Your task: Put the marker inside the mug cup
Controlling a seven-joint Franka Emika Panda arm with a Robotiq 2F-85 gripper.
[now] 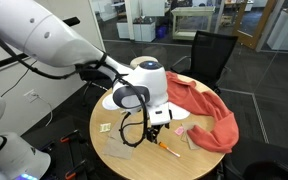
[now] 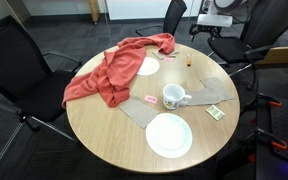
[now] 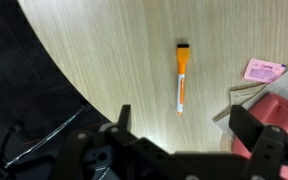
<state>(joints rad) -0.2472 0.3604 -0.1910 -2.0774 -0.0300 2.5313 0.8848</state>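
Wrist view, looking straight down on the table (image 3: 94, 60). The marker (image 3: 182, 80) lies flat on bare wood close to the curved table edge, with its dark cap at the far end and its paler tip pointing back toward the claw (image 3: 183, 125). The claw is spread wide and holds nothing. Its two fingers (image 3: 122, 122) appear at the bottom of the view, one on each side of the marker's line. The marker therefore lies just ahead of the claw and roughly centred between the fingers. Its long axis runs crosswise to the line joining them, so closing would pinch it across its thin width.

A pink card (image 3: 264, 70) and the edge of a red cloth (image 3: 284, 110) lie to one side, apart from the marker.

In an exterior view the mug cup (image 2: 174, 97) stands upright toward the table's middle, handle out to its side. It is well apart from the marker (image 2: 187, 62), which lies near the far edge, and a white plate (image 2: 170, 135) sits between the mug cup and the near edge.

Judged step: descent to grasp, with the marker not yet touched. A small forward shift and a straight drop appear sufficient, and no wrist rotation seems needed.
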